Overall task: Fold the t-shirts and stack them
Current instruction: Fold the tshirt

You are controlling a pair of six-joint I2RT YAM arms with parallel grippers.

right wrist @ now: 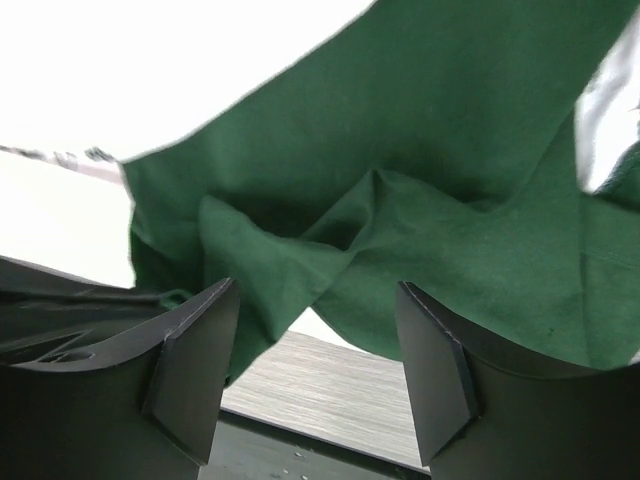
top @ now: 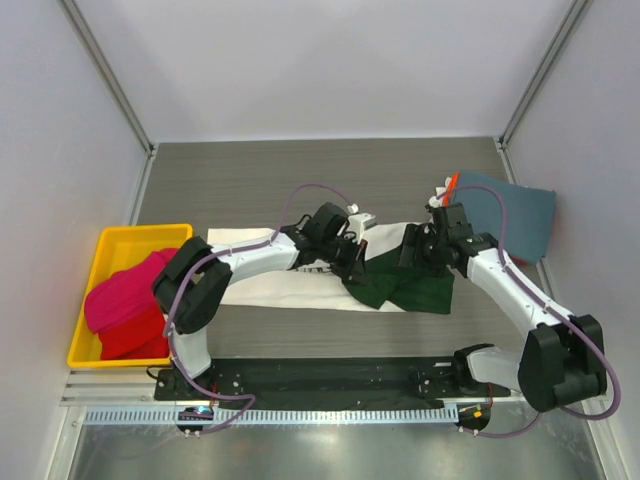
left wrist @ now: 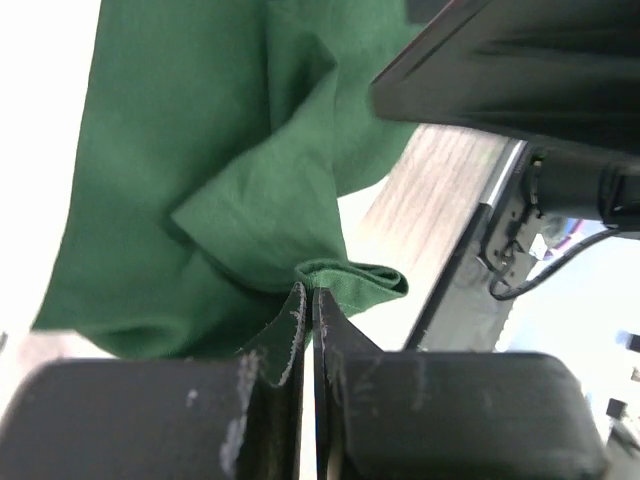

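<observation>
A cream-white t-shirt (top: 265, 270) with dark green sleeves lies spread across the middle of the table. Its green sleeve (top: 405, 285) is bunched at the right end. My left gripper (top: 350, 252) is shut, and in the left wrist view its tips (left wrist: 308, 296) pinch the folded hem of the green sleeve (left wrist: 220, 180). My right gripper (top: 416, 250) hovers just right of it, above the same sleeve. In the right wrist view it (right wrist: 315, 335) stands open with the green cloth (right wrist: 420, 190) beyond its fingers (right wrist: 195, 350) and nothing between them.
A yellow bin (top: 100, 262) at the left edge holds red and magenta shirts (top: 125, 305). A slate-blue shirt (top: 515, 215) lies at the back right with an orange one (top: 452, 182) peeking out at its left edge. Side walls close in the table.
</observation>
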